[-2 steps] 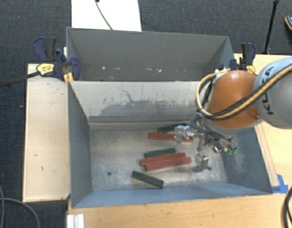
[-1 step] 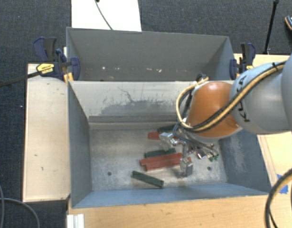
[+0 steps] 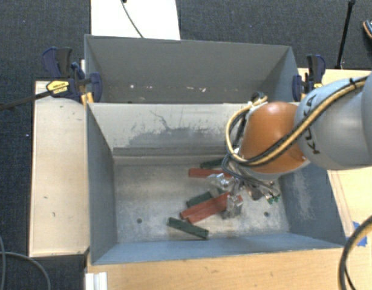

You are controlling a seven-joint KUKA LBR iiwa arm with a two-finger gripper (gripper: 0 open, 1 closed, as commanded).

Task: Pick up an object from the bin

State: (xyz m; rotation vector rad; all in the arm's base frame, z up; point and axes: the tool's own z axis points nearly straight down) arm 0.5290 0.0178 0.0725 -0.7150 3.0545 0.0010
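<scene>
The long flat red block (image 3: 204,209) lies near the middle of the big grey metal bin (image 3: 143,204). The gripper (image 3: 234,205) is down at the block's right end. I cannot tell if it is squeezing or loose. A thin dark green stick (image 3: 187,228) lies close by. Next, I think, it needs a tight hold, then a lift up.

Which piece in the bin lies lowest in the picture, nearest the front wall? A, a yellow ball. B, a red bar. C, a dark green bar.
C: the dark green bar lies nearest the front wall, below and left of the red bar whose right end sits by the gripper.
</scene>
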